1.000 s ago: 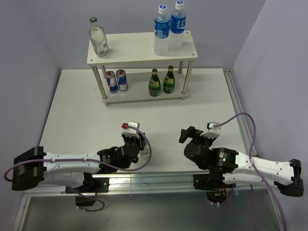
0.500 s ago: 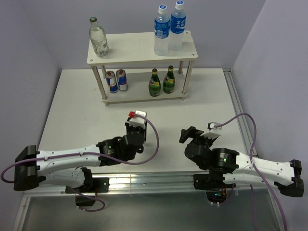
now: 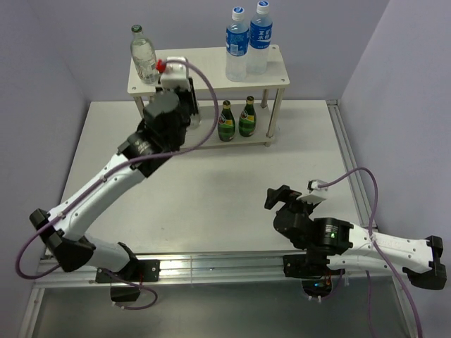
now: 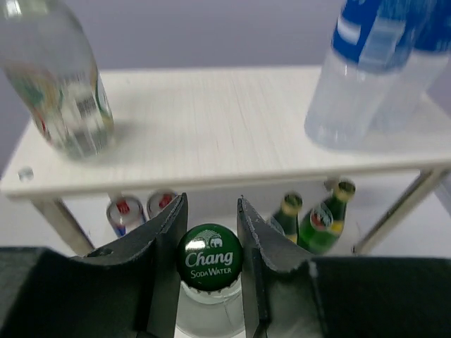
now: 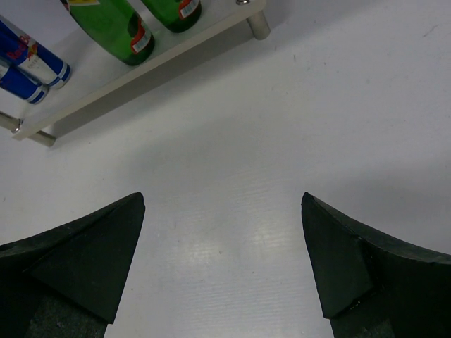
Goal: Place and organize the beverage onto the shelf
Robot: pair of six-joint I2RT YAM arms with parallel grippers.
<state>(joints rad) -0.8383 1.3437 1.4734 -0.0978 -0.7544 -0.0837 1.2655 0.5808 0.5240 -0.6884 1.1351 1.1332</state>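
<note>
The shelf [image 3: 204, 70] stands at the back of the table; its pale top board fills the left wrist view [image 4: 211, 127]. My left gripper [image 3: 184, 105] is raised in front of the shelf's upper tier. It is shut [image 4: 211, 201] on the neck of a clear soda-water bottle with a green cap [image 4: 209, 257]. A like clear bottle [image 3: 144, 55] stands on the top board's left end. Two blue-labelled water bottles [image 3: 246, 42] stand on its right. Two green bottles [image 3: 236, 120] stand on the lower tier. My right gripper [image 3: 282, 197] is open and empty over the near table [image 5: 222, 239].
Two blue and silver cans [image 4: 137, 211] stand on the lower tier's left, hidden by my left arm in the top view. The right wrist view shows them [image 5: 32, 60] and the green bottles [image 5: 116, 24]. Purple walls close in the table at the back and sides.
My left arm has lifted the soda-water bottle from the near table and carried it far and up to the front of the shelf. The right arm has barely moved.
</note>
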